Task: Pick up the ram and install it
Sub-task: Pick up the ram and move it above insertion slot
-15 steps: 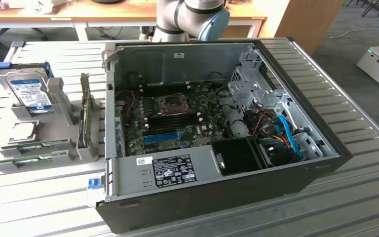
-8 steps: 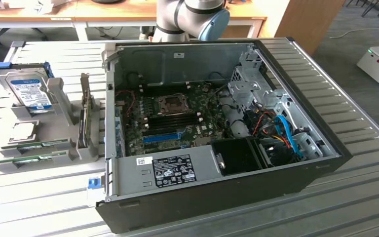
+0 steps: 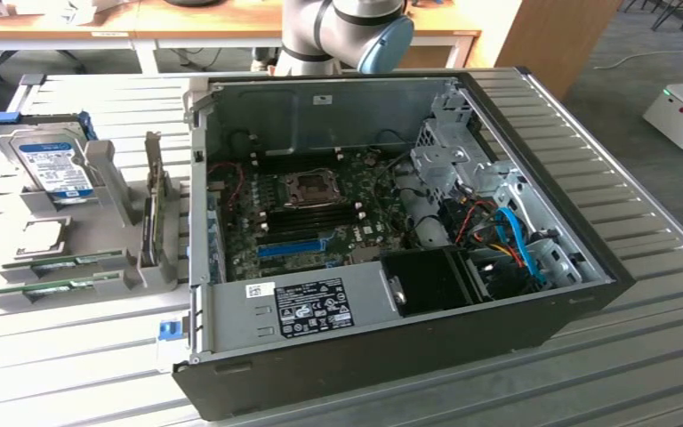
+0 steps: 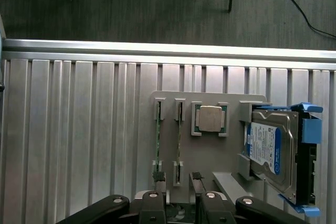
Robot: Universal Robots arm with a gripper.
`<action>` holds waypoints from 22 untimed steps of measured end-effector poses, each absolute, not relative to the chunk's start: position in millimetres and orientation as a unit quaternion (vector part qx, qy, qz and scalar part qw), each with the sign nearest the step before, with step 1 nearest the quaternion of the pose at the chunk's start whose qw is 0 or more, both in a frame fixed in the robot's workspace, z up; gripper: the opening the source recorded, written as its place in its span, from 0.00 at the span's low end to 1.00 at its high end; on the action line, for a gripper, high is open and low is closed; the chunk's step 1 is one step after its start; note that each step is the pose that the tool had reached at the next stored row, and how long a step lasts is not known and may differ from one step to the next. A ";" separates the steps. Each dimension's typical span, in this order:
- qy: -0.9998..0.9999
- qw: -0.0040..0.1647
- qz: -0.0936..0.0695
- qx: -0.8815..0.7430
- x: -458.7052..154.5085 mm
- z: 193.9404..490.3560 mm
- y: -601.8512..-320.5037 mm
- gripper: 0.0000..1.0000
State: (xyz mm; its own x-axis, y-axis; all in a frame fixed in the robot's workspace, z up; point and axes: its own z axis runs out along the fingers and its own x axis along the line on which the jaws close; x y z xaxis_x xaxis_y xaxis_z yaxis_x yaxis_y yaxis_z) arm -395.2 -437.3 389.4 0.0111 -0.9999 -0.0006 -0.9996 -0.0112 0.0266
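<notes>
The fingers (image 4: pixel 157 182) are seen parted, with nothing gripped. The ram (image 4: pixel 178 140) is stood on edge in a grey holder (image 4: pixel 210 156) on the surface (image 4: pixel 79 129), seemingly straight ahead between them, its length running along their gap.

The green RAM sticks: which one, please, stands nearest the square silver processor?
The green RAM stick adjoining the square silver processor; the other stick stands one slot farther.
</notes>
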 end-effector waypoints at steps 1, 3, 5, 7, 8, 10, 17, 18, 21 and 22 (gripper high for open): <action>-0.703 0.009 -0.010 0.711 -395.2 389.4 -437.3 0.31; -0.703 0.009 -0.010 0.711 -395.2 389.4 -437.4 0.31; -0.703 0.008 -0.009 0.711 -395.2 385.6 -437.4 0.31; -0.703 0.008 -0.009 0.711 -395.1 382.5 -437.4 0.31; -0.703 0.008 -0.009 0.711 -395.1 380.7 -437.4 0.31; -0.703 0.007 -0.008 0.711 -395.2 376.1 -437.3 0.31; -0.703 0.006 -0.007 0.711 -395.2 360.4 -437.4 0.31; -0.703 0.006 -0.007 0.711 -395.2 358.6 -437.4 0.31; -0.703 0.006 -0.007 0.711 -395.2 353.1 -437.3 0.31; -0.703 0.006 -0.007 0.711 -395.2 351.4 -437.3 0.31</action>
